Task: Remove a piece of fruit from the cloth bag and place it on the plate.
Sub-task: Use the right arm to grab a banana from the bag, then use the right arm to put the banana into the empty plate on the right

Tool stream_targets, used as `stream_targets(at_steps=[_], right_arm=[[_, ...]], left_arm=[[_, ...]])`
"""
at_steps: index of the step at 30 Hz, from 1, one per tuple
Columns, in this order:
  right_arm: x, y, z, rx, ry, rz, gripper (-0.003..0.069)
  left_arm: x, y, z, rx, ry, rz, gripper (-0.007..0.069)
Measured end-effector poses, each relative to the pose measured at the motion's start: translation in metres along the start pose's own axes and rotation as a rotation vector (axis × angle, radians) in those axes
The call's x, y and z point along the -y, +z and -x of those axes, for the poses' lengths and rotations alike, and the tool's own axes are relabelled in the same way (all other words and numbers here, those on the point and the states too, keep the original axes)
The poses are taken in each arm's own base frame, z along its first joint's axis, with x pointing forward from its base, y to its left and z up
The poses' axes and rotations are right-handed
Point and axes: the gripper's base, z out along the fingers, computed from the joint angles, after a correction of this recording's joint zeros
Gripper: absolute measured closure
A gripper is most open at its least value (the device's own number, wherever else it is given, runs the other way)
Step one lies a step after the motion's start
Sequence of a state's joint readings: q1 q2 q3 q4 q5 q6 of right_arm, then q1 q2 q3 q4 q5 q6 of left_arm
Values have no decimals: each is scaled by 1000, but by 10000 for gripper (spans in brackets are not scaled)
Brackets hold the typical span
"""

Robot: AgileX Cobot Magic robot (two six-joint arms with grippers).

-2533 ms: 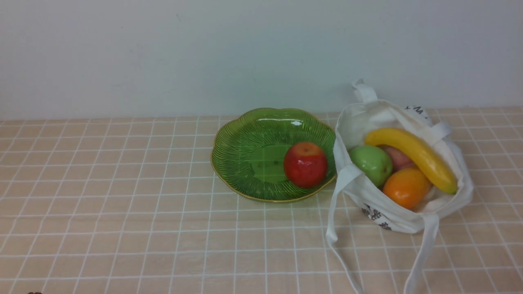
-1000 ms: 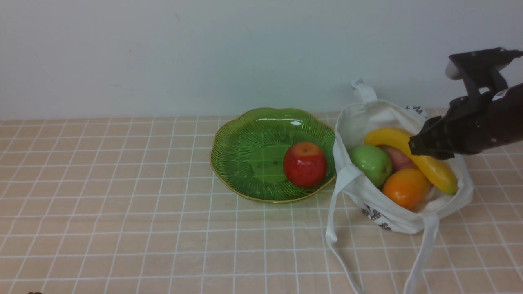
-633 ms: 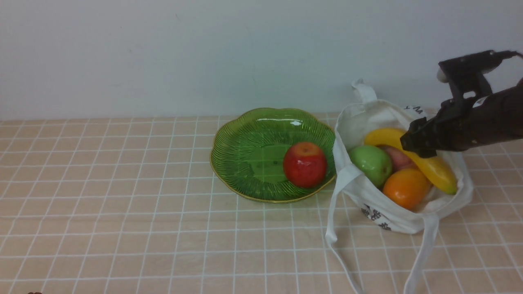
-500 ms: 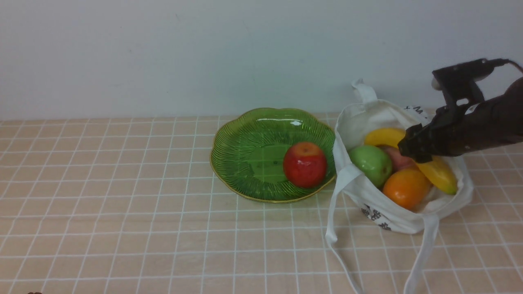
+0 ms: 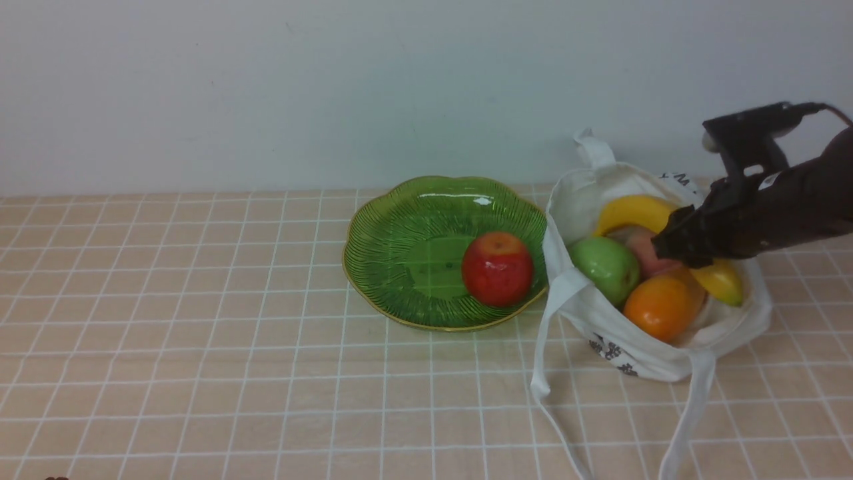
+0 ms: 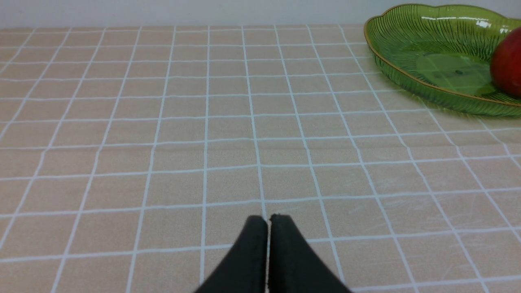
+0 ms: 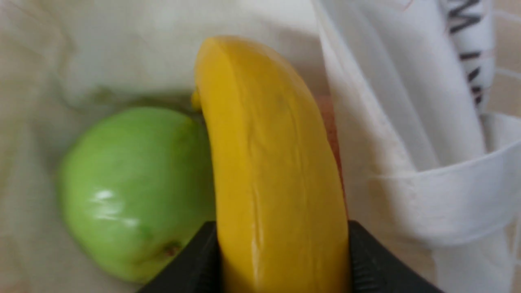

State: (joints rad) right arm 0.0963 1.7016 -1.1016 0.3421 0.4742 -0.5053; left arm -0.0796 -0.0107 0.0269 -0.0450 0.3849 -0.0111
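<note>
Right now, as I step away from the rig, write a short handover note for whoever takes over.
Right pincer: closed on the banana, which lies inside the cloth bag.
Left pincer: shut, holding nothing.
Plate: next to the bag, with one red apple on it.
Done: banana gripped.
Left: lift it out of the bag, carry it to the plate, release.

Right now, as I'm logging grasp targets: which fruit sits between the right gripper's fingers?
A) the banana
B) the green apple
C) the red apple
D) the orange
A: the right wrist view shows the banana pressed between the two black fingers of the right gripper, inside the cloth bag beside the green apple.
</note>
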Motion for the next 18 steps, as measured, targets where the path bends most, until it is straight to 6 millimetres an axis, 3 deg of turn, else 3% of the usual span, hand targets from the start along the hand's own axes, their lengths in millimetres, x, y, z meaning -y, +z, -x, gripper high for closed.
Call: stream_targets(at_steps=[1,4,5,6,10,14,16,18], right_arm=[[0,-3,1,3,-1,2,334],[-5,-41,12,66,3,13,334],[-5,-43,12,68,5,15,334],[-9,-64,18,122,32,29,334],[-18,-98,30,253,160,105,334],[-30,-99,37,303,166,191,334],[-38,-93,39,309,158,231,334],[-59,-79,47,321,107,305,334]], left_arm=[[0,0,0,0,0,0,632],[0,0,0,0,0,0,632],[0,0,0,0,0,0,632],[0,0,0,0,0,0,632],[0,0,0,0,0,0,632],[0,0,0,0,0,0,632],[0,0,0,0,0,0,632],[0,0,0,0,0,0,632]])
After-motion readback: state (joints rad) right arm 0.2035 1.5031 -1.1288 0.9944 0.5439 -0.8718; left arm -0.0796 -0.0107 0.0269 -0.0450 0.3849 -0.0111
